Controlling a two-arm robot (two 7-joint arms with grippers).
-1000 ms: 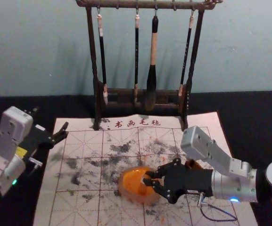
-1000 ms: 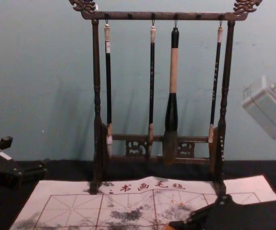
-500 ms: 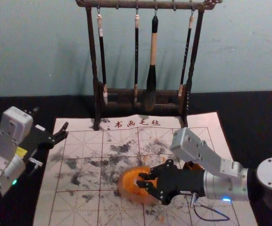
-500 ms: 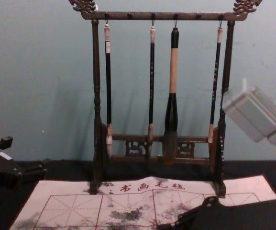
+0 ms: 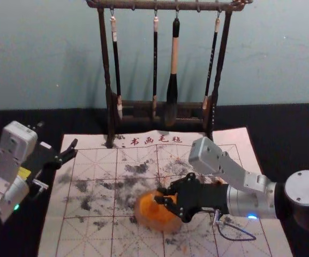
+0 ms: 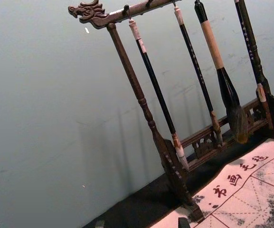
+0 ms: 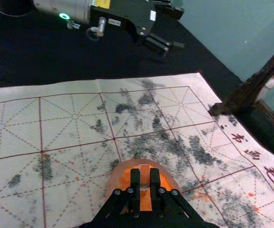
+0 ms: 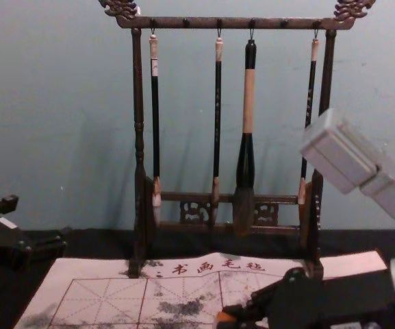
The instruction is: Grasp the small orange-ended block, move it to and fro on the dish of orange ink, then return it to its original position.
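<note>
Shifted slightly up the head view, the right gripper point(image 5: 158, 195) clamps the block point(image 7: 145, 176) at the upper edge of the dish point(image 5: 153, 222), lower centre. Left gripper point(image 5: 57, 137), fingers apart, sits middle left; mat point(image 5: 84, 238) spreads between dish and rack point(image 5: 143, 5).

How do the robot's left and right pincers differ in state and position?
The right pincer is shut on the small block, while the left pincer is open and empty. The right pincer is at the ink dish, the left pincer by the left edge of the calligraphy mat. Both are black.
</note>
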